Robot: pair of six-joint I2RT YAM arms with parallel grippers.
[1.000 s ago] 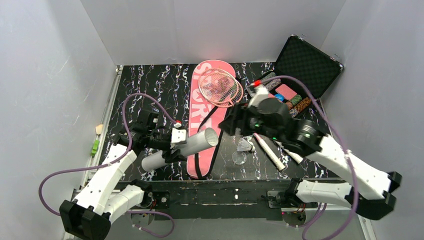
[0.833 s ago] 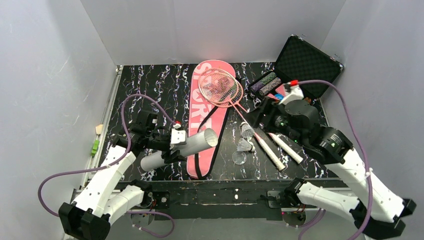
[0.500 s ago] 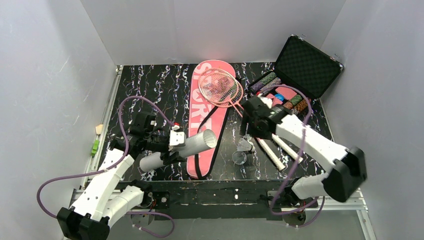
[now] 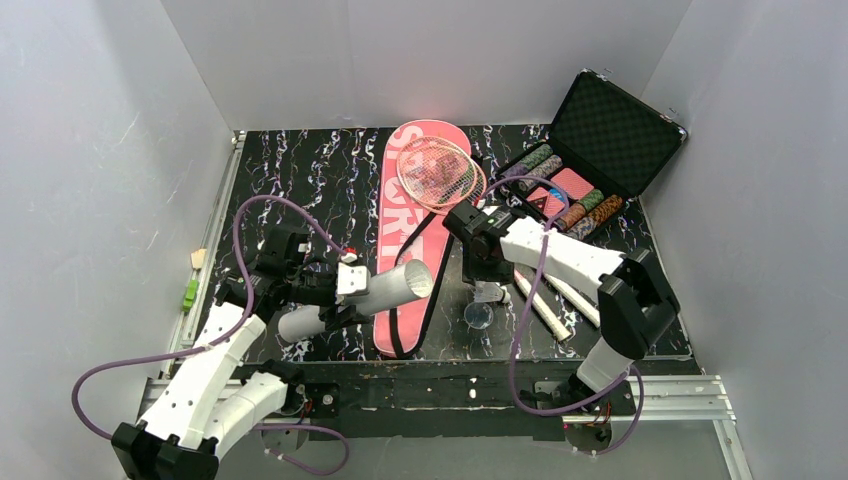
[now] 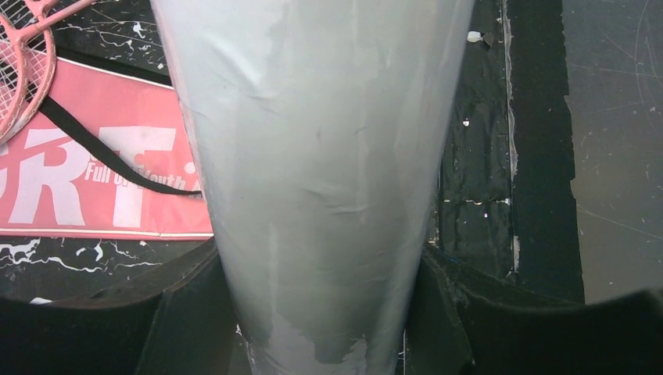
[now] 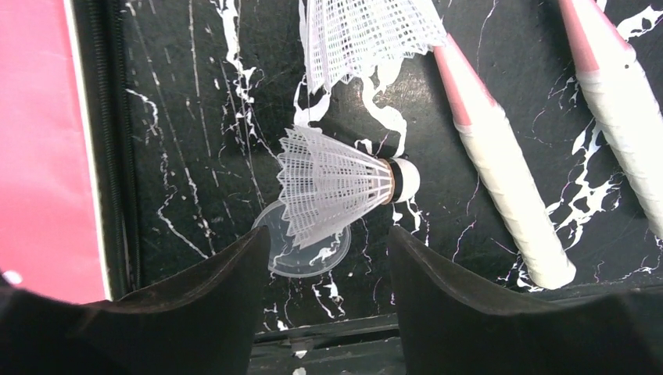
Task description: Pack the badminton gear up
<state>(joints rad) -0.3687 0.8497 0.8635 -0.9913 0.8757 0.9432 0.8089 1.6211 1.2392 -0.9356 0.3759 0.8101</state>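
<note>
White tube [image 5: 313, 156] is held by left end effector [image 5: 317, 316]. Right end effector [image 6: 328, 238], spread wide, must be closed on shuttlecock [image 6: 332, 187] at 12 o'clock for loading.

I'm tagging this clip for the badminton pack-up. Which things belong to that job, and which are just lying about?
Belongs to the job:
white tube
shuttlecocks
two pink rackets
pink SPORT bag

Just lying about:
open black case of poker chips
small green object at the table's left edge
</note>
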